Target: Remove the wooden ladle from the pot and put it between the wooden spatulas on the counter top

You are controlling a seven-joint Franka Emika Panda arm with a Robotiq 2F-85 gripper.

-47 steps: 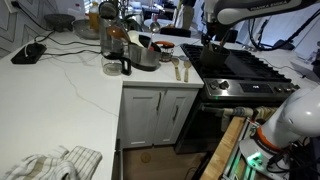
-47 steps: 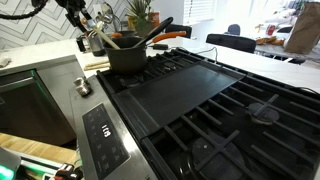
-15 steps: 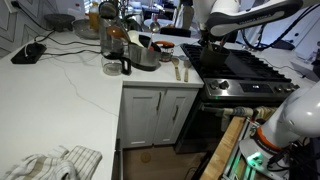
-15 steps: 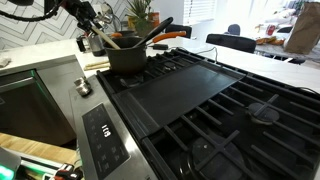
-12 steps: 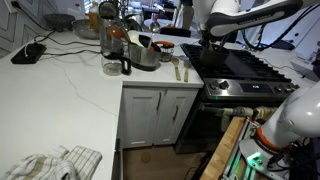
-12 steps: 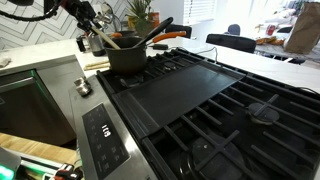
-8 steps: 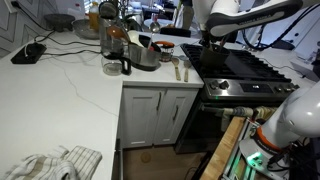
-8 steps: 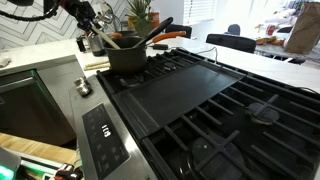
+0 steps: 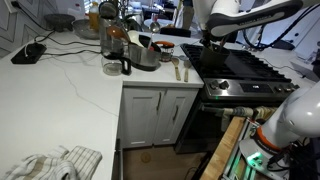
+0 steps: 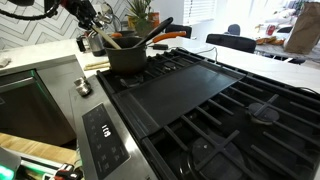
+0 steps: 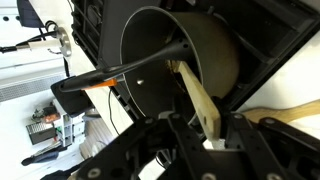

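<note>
Handle of wooden ladle (image 11: 197, 95) leans out of black pot (image 11: 215, 45), running straight between end effector (image 11: 205, 128) jaws; can't tell whether they're clamped on it.

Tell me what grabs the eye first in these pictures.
The wide black pot fills the wrist view, with the wooden ladle leaning out of it between the fingers of the gripper. In an exterior view the black stove top dominates the foreground, with the pot at its far corner. In an exterior view the broad white counter top stands out, two wooden spatulas lying near the stove.
</note>
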